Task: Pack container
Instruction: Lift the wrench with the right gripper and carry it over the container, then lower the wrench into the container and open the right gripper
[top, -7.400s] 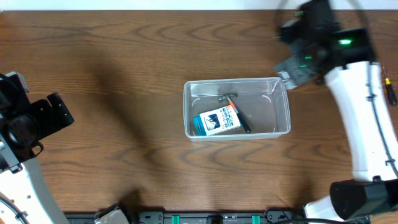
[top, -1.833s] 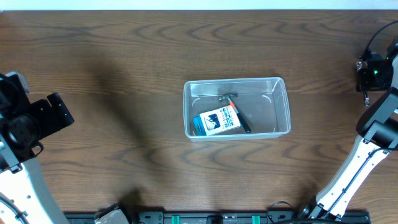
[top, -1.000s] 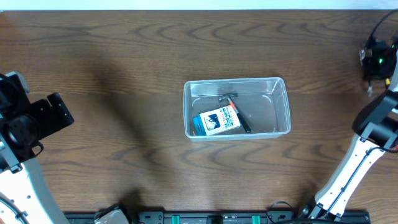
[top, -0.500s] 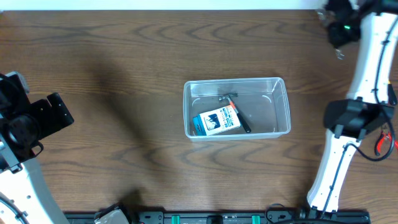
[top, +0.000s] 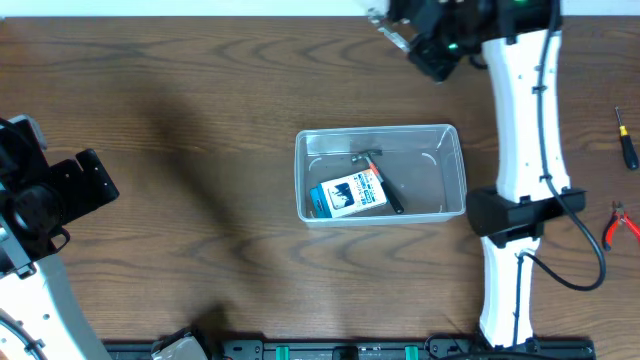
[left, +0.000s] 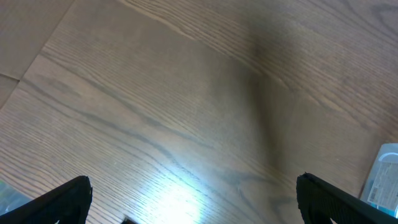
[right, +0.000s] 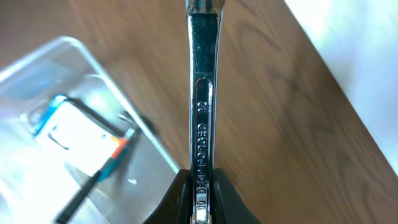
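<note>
Chrome-plated steel spanner (right: 200, 81), long and slim, is clamped between the nearly closed jaws of the right gripper (right: 200, 186), high over the desk's far edge and not yet above the clear rectangular plastic container (top: 381, 128). That tub sits mid-desk and already holds a blue-and-white cardboard box (top: 348, 194) and a small hammer with an orange-and-black handle (top: 380, 182). Packing looks partly done: the spanner should go in next, while a dark-handled screwdriver (top: 626, 140) and red-handled pliers (top: 621, 222) lie by the desk's right edge. The left gripper (left: 193, 186) hangs wide open, empty, near the left edge
</note>
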